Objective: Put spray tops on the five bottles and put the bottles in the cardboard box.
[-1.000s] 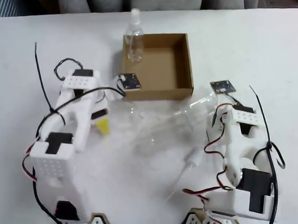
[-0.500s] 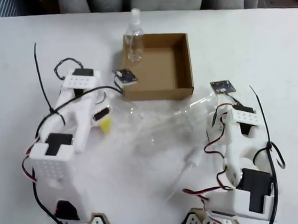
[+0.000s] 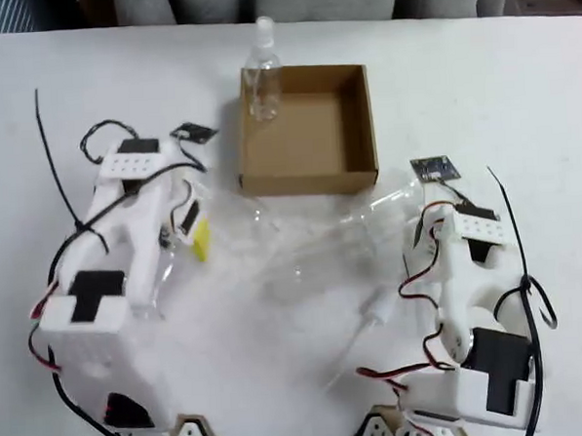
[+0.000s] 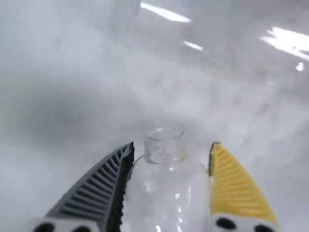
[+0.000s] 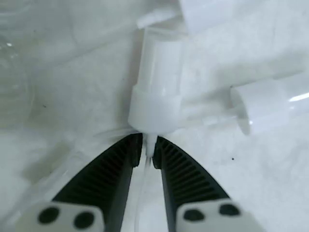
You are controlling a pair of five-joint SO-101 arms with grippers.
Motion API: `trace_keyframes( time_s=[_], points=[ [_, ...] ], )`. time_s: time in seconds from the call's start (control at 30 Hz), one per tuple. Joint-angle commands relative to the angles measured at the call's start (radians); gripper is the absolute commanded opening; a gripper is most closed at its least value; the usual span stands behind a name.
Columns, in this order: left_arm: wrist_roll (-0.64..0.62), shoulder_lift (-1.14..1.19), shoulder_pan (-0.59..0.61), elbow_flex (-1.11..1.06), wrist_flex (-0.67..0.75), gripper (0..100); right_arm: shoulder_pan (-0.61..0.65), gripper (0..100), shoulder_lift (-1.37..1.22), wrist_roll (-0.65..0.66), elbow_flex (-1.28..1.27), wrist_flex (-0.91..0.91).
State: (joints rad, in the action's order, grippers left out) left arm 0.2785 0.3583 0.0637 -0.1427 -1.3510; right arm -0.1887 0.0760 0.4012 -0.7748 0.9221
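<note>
Nearest the arms, a loose spray top [image 3: 376, 309] lies on the worktop [image 3: 518, 79], its tube trailing. The right claw [image 5: 148, 145] is pinched together on the thin stem of another spray top [image 5: 157, 96], which rests on the worktop. The left claw [image 4: 171, 145] is clamped around the shoulders of an uncapped bottle [image 4: 166, 193], its neck open. Between the arms, clear bottles [image 3: 283, 248] lie on their sides in a heap too tangled to count. Farthest off, 1 capped bottle [image 3: 262, 68] appears to stand inside the cardboard box [image 3: 316, 129], in its far corner on the left arm's side. By my reckoning 1 of 5 is done; 4 need tops and boxing.
</note>
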Motion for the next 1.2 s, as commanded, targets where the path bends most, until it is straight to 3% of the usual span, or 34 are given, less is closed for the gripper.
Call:
trace_keyframes(
  time_s=[0.0,0.17,0.67,0.97,1.17],
  points=[
    [-0.040,-0.171,0.012,-0.068,0.031,36,0.024,1.7,0.021,0.003,-0.003,-0.027],
    [-0.031,-0.271,0.010,-0.130,0.031,35,0.024,1.7,0.021,0.003,-0.003,-0.027],
    [0.034,-0.285,0.013,-0.290,0.084,35,0.021,1.7,0.021,0.003,-0.005,-0.022],
    [0.325,-0.286,0.030,-0.292,0.083,35,0.022,1.7,0.021,0.003,-0.005,-0.022],
    [0.339,-0.286,0.074,-0.299,0.115,35,0.024,1.7,0.021,0.003,-0.003,-0.024]
  ],
)
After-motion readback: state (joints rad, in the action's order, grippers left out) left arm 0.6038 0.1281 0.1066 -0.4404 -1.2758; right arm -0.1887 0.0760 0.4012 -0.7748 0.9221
